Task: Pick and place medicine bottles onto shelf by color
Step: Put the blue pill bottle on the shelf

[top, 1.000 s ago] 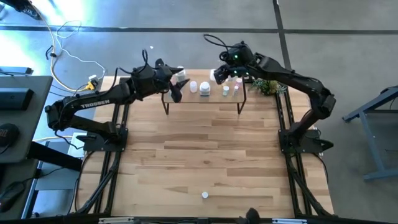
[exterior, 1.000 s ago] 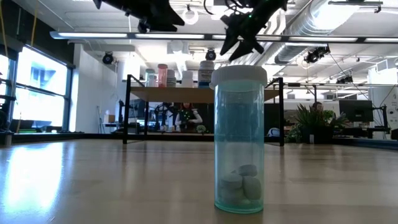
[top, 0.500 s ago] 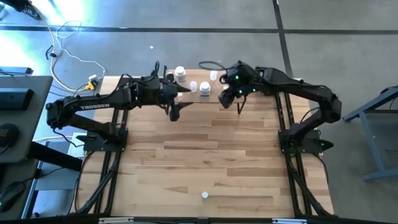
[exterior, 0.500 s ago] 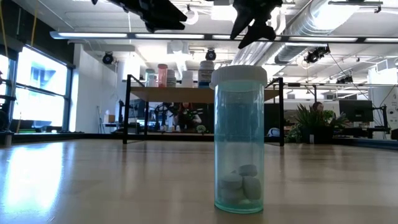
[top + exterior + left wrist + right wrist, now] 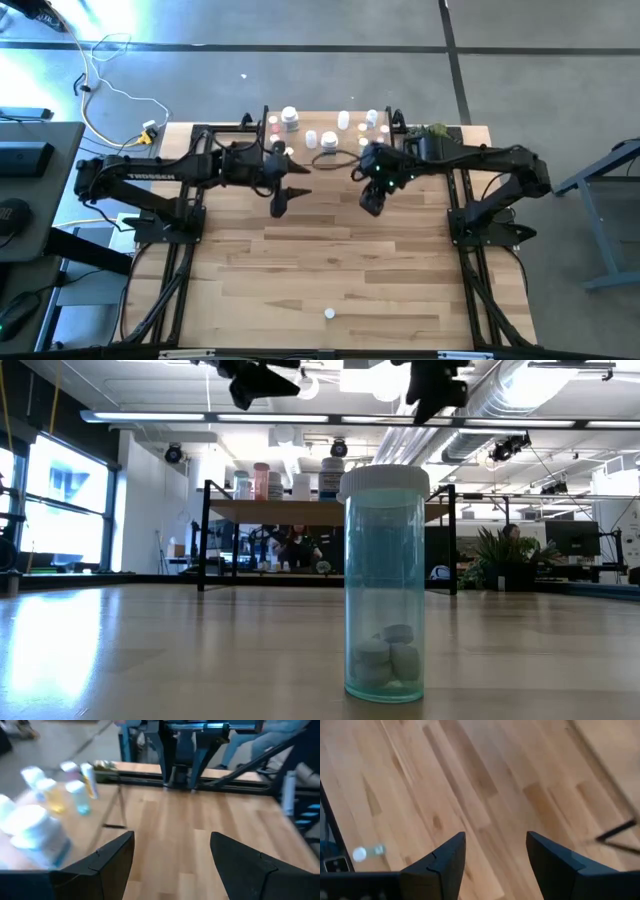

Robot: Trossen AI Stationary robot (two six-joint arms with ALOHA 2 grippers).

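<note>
1. Table [image 5: 330, 260]: wide bare wood across mid and near zones; plenty of room for arm travel. Near edge lies just behind lone bottle [image 5: 329, 313], seen close-up in low view [image 5: 384, 585], upright, blue-tinted, white cap, pills inside.
2. Shelf [image 5: 330, 150] at far edge, on black legs [image 5: 203, 535]. Approx. ten bottles [image 5: 290, 118] on top, loosely spaced; free board between them.
3. Left gripper [image 5: 280, 200]: over table just in front of shelf, fingers apart [image 5: 112, 857], empty. Shelf bottles [image 5: 35, 827] close beside it.
4. Right gripper [image 5: 372, 198]: near shelf front, fingers apart [image 5: 440, 862], empty, aimed at bare wood; lone bottle visible far off [image 5: 367, 852].
5. Risks, largest first:
   - Arms close to each other at centre; both going for same bottle likely ends in collision.
   - Lone bottle tall, narrow, light; off-centre approach prob. tips it, then rolls off near edge.
   - Placement among shelf bottles could topple neighbours; finger sweep near shelf edge same.
   - Wrong colour group if tint misread.
6. Advice: single arm to bottle, approach from above, other arm parked clear.
</note>
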